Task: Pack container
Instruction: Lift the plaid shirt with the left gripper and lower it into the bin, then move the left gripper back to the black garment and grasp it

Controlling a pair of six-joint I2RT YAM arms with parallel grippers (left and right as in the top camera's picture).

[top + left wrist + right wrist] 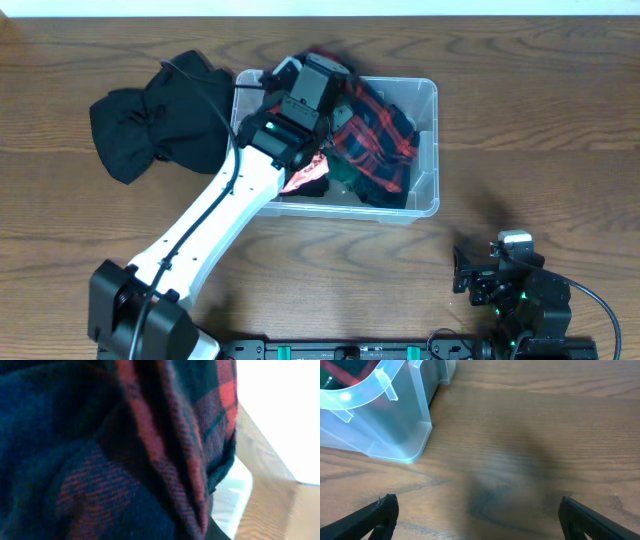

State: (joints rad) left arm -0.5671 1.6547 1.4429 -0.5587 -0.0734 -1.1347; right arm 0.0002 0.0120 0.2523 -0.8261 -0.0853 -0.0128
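The clear plastic container (428, 110) stands at the table's middle, holding a red, navy and green plaid garment (375, 140). My left gripper (318, 78) reaches down into the container at its far left side. Its fingers are buried in cloth. The left wrist view is filled by the plaid garment (125, 460), with no finger visible. My right gripper (477, 510) is open and empty, low over the bare table. It sits at the front right in the overhead view (470, 268). The container's near right corner (395, 425) shows in the right wrist view.
A black garment (150, 115) lies on the table left of the container, touching its left rim. A bit of red cloth (305, 178) shows beside the left arm inside the container. The wooden table (530, 435) surrounds everything.
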